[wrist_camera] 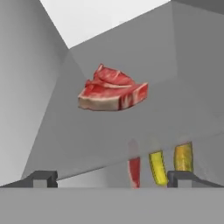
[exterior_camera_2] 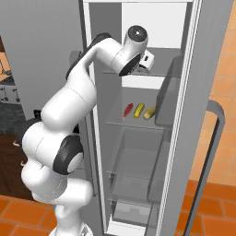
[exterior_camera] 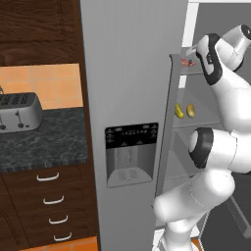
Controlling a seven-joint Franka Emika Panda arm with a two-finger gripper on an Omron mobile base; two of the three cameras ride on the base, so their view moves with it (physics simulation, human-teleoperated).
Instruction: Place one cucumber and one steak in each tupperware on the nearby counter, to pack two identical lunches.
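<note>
Kitchen fridge (exterior_camera_2: 138, 138) stands open, the arm reaching onto its upper shelf. Judging by this, the first steak pickup is in hand. The claw (wrist_camera: 111, 180) is spread wide and empty, with the steak (wrist_camera: 113, 92) at 12 o'clock ahead. Next it must advance and close. Below lie a thin red item (exterior_camera_2: 127, 111) and two cucumbers (exterior_camera_2: 138, 109). The bench (exterior_camera: 41, 142) carries a toaster (exterior_camera: 18, 112).
</note>
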